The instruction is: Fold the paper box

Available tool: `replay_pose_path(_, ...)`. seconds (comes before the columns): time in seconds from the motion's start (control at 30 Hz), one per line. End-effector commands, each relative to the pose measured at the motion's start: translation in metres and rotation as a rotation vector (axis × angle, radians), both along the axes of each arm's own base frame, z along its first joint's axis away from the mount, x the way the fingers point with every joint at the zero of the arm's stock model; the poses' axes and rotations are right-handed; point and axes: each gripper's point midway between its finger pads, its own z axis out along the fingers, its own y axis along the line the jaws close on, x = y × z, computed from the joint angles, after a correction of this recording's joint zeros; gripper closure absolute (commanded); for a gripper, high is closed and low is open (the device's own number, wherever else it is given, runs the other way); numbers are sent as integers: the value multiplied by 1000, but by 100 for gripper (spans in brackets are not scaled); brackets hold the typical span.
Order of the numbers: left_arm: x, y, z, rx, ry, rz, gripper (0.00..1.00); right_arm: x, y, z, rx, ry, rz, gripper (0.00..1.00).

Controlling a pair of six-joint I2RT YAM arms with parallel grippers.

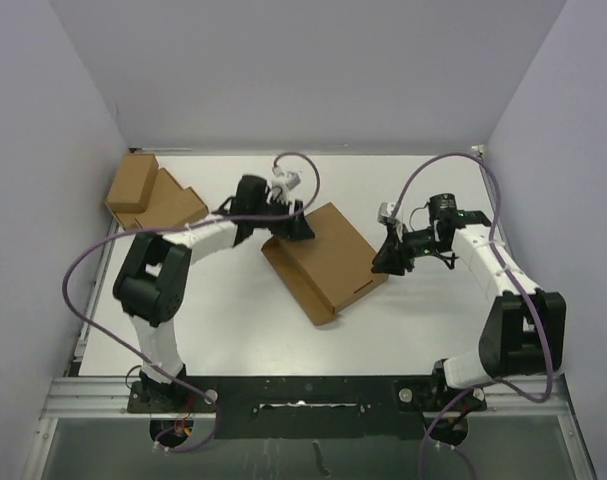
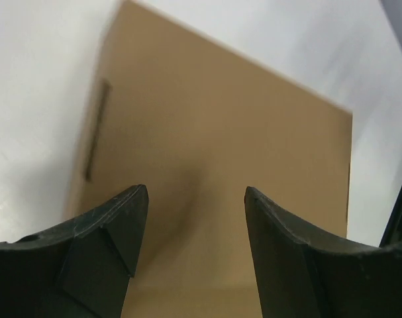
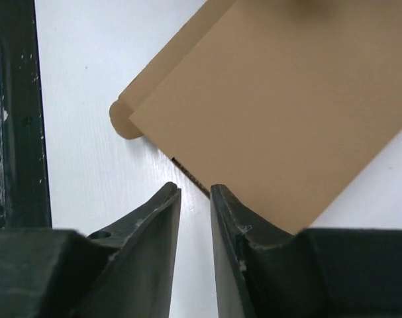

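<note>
The paper box lies folded flat as a shallow brown mailer in the middle of the white table, turned at an angle. My left gripper is at its far left corner. In the left wrist view it is open and empty just above the box's top panel, which has a slit near one edge. My right gripper is at the box's right edge. In the right wrist view its fingers stand a narrow gap apart over bare table, just off the box's edge, holding nothing.
Two smaller brown cardboard boxes sit at the far left corner of the table. A rounded tab sticks out from under the paper box's lid. Walls close in the table on three sides.
</note>
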Motion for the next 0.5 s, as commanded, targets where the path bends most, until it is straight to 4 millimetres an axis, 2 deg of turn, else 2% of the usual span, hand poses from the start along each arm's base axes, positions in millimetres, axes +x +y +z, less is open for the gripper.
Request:
replay_pose_path(0.0,-53,-16,126,-177,-628,-86,41,16,11,54,127,-59,-86,70)
replay_pose_path(0.03,-72,-18,128,-194,-703,-109,42,20,12,58,138,-45,-116,65)
replay_pose_path(0.07,-89,-20,135,-219,-777,-132,42,24,13,63,152,-35,-144,54)
replay_pose_path(0.13,-124,-20,129,-231,-855,-185,42,32,14,69,172,-24,-188,43)
replay_pose_path(0.17,-140,-18,116,-221,-858,-205,43,35,13,71,179,-18,-202,37)
replay_pose_path(0.2,-155,-18,117,-224,-884,-222,43,38,12,71,185,-7,-218,33)
replay_pose_path(0.3,-190,-20,96,-174,-914,-280,45,49,4,59,195,35,-269,29)
replay_pose_path(0.37,-212,-20,75,-142,-916,-321,46,53,-3,49,206,68,-302,29)
replay_pose_path(0.47,-243,-17,50,-158,-920,-373,49,61,-14,38,232,115,-364,28)
